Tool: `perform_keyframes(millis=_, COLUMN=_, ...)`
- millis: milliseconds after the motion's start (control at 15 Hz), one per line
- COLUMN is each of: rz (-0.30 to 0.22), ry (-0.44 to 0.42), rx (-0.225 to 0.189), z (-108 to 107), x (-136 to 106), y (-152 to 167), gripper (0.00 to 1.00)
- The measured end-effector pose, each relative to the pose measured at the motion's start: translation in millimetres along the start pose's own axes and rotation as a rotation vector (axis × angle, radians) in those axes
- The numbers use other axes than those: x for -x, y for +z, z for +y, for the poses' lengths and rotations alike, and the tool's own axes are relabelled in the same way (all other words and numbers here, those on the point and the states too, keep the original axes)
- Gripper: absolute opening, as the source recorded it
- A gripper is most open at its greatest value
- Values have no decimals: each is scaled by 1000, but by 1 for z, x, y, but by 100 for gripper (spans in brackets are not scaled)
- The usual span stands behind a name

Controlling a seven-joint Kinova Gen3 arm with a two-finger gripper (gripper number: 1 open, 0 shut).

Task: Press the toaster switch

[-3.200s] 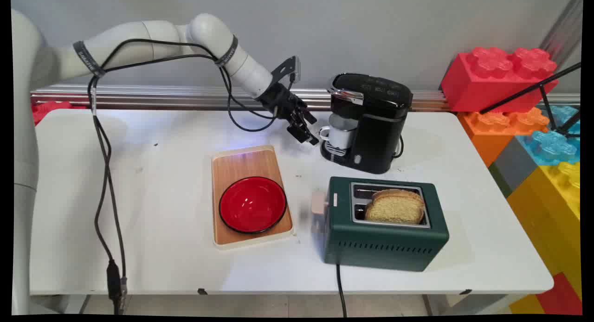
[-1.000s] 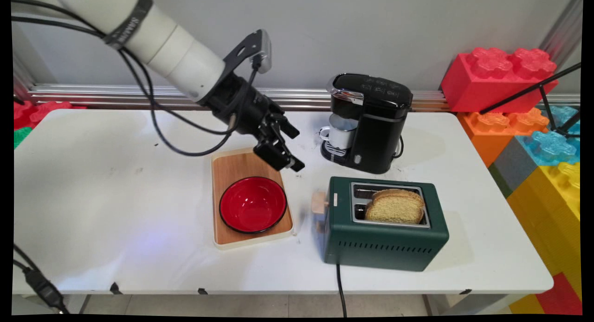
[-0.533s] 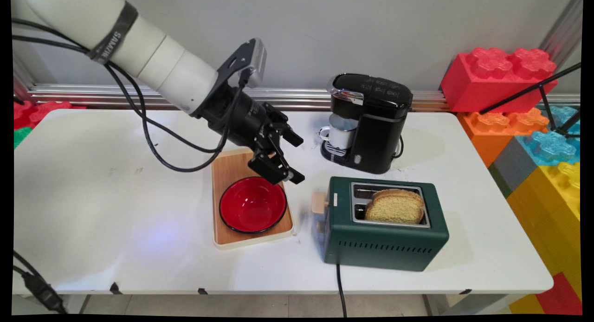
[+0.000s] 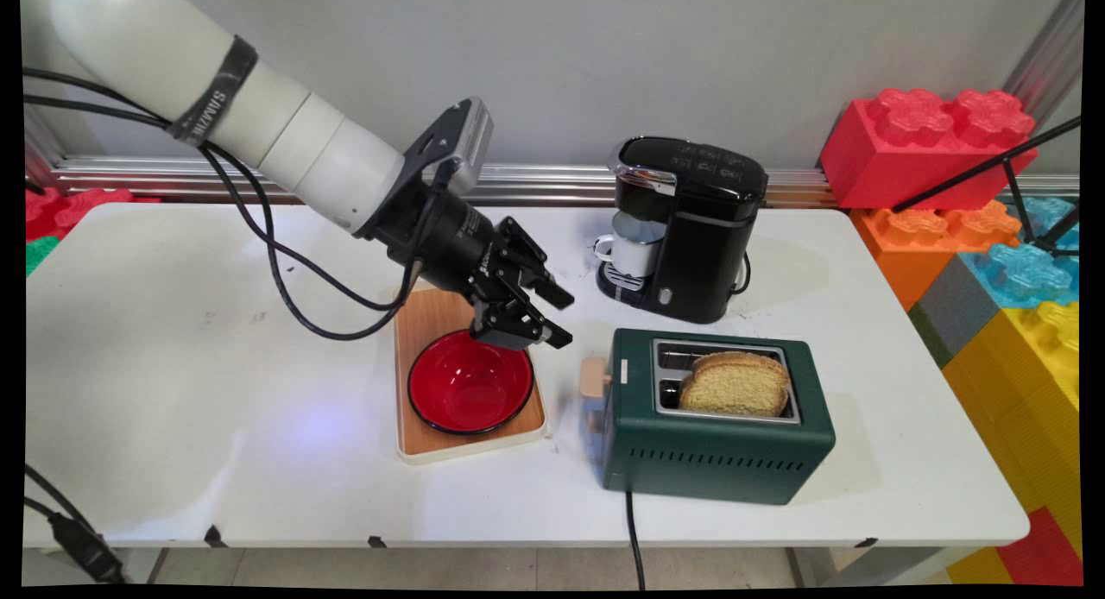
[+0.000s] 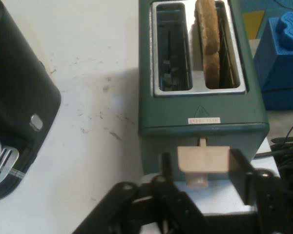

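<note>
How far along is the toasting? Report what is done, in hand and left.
Done: a bread slice stands in one slot of the green toaster; the other slot is empty. In hand: the gripper is open at the toaster's lever end, with a finger on either side of the tan lever and nothing gripped. Left: the lever sits high and the bread stands proud, so pressing down looks not yet done.

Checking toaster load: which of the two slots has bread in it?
On the green toaster, the slot nearer the table's front edge holds the bread slice; the slot toward the coffee maker is empty.
</note>
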Motion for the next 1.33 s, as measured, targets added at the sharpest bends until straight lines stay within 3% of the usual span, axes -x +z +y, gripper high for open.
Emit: perform_keyframes(millis=1333, rz=145, ry=-47, rx=81, z=-12, x=44, y=27, gripper=0)
